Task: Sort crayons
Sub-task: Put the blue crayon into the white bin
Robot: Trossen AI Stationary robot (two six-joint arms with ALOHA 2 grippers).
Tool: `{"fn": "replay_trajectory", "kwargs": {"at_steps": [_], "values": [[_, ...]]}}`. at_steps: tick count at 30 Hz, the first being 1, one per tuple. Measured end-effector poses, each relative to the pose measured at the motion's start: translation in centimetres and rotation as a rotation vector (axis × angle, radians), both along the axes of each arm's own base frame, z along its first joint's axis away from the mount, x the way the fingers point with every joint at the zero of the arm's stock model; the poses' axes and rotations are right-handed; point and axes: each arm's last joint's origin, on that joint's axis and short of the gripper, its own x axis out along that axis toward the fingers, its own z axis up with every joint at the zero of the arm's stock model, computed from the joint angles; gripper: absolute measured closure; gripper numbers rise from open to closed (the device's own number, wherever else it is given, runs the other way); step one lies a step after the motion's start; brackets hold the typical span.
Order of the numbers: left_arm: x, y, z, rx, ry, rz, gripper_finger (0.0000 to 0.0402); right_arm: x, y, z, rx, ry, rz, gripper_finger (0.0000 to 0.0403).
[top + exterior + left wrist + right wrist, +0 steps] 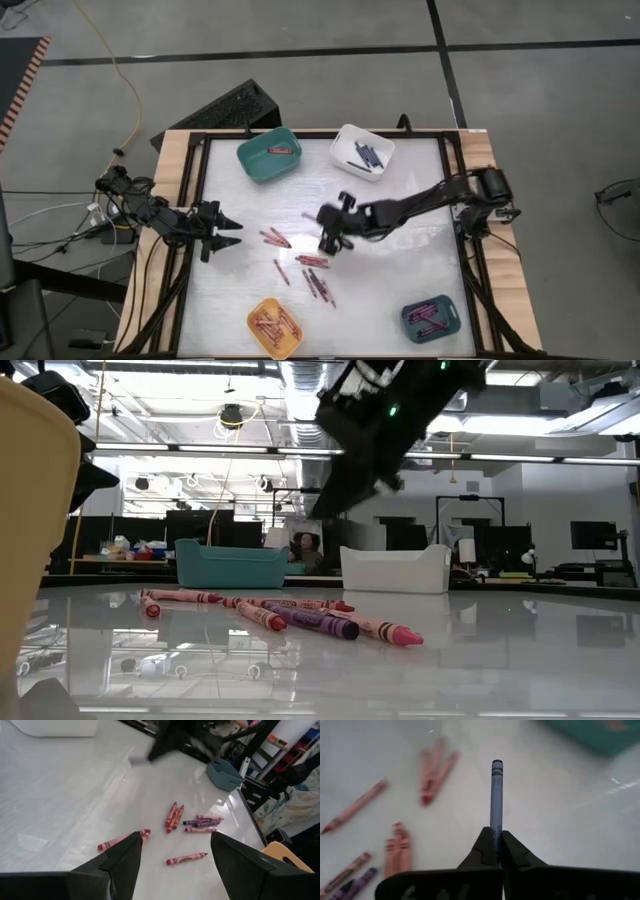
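My right gripper [496, 841] hangs over the middle of the table [326, 243], shut on a blue-purple crayon [496, 795]. Below and around it, loose red, pink and purple crayons [312, 262] lie flat on the white tabletop, also seen in the low view [300, 615]. My left gripper [228, 236] waits open at the table's left side, pointing toward the crayons [172, 815] with nothing between its fingers. My right gripper pinches the blue-purple crayon by one end [496, 831] between its two fingertips. The crayon runs in line with the fingers and sticks out ahead of them. The fingers slant down from the table's right side. The crayon is lifted clear of the table.
A teal bin [270, 155] holding a red crayon and a white bin [362, 150] holding dark blue crayons stand at the far edge. A yellow bin [275, 325] and a dark teal bin [432, 317], both with crayons, stand at the near edge.
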Motion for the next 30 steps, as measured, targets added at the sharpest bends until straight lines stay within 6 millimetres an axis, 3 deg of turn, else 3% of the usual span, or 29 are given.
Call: {"fn": "replay_trajectory", "kwargs": {"at_steps": [6, 11, 18, 26, 30], "values": [[0.0, 0.0, 0.0, -0.002, 0.000, -0.009, 0.0174, -3.1, -3.9, 4.5, -0.064, -0.029, -0.200, 0.0401], [0.0, 0.0, 0.0, 0.001, 0.001, -0.005, 0.0174, -5.4, -7.4, 6.2, -0.086, -0.024, -0.413, 0.0401], [0.0, 0.0, 0.0, 0.004, 0.000, -0.006, 0.0174, -6.2, -11.9, 4.3, -0.067, 0.075, -0.629, 0.0400], [0.0, 0.0, -0.1, 0.004, 0.006, -0.011, 0.0174, -5.7, -15.8, 0.8, -0.013, 0.196, -0.708, 0.0396], [0.0, 0.0, -0.1, 0.007, 0.009, -0.013, 0.0174, -6.1, -17.4, 0.2, 0.024, 0.212, -0.735, 0.0396]]}}
